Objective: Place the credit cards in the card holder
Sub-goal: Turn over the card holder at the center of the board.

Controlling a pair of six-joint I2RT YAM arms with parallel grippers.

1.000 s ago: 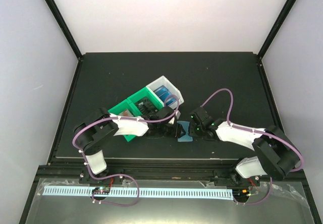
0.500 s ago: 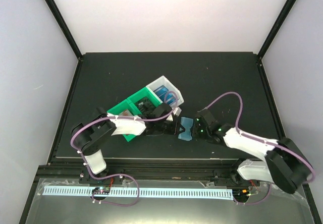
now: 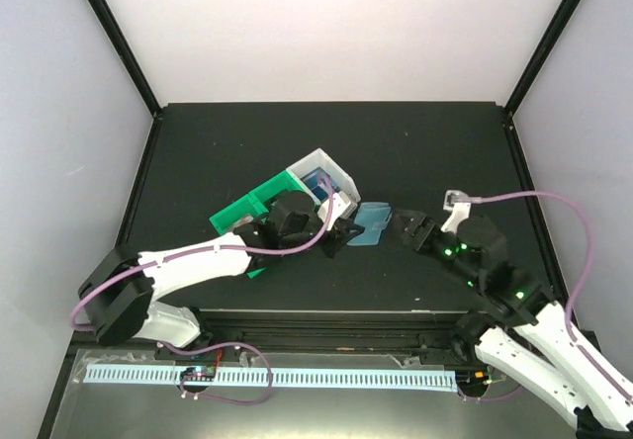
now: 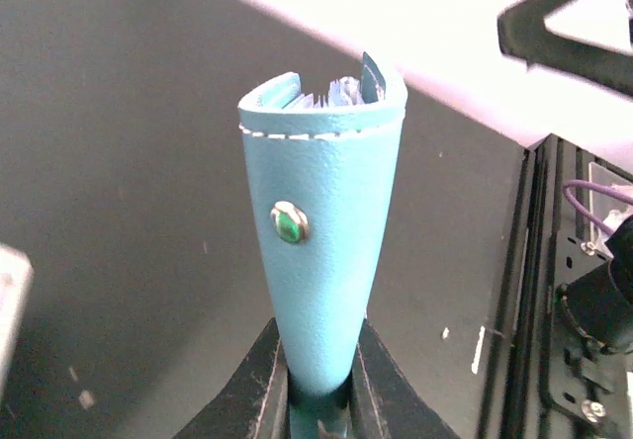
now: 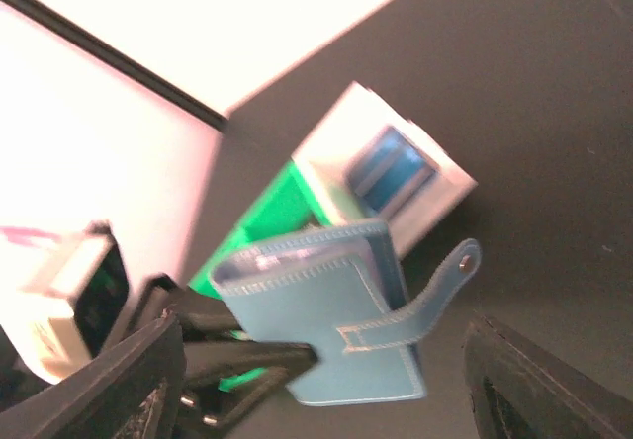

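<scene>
The teal card holder (image 3: 372, 222) hangs above the table, and my left gripper (image 3: 341, 233) is shut on its lower end. In the left wrist view the card holder (image 4: 321, 212) stands up from between the fingers (image 4: 259, 385), its open top edge towards the camera. My right gripper (image 3: 408, 228) is open just right of the holder and apart from it. Seen from the right wrist, the card holder (image 5: 326, 310) has its snap tab (image 5: 463, 259) hanging loose. Blue credit cards (image 3: 322, 183) stand in the white bin (image 3: 339, 168).
A green bin (image 3: 240, 213) adjoins the white bin on its left, under my left arm. From the right wrist I see the white bin (image 5: 440, 177) with blue cards (image 5: 389, 167) and the green bin (image 5: 272, 217) behind the holder.
My left gripper has shut on the card holder and carried it up and away from the near edge. My right gripper has opened, let go of it and drawn back to the right.
</scene>
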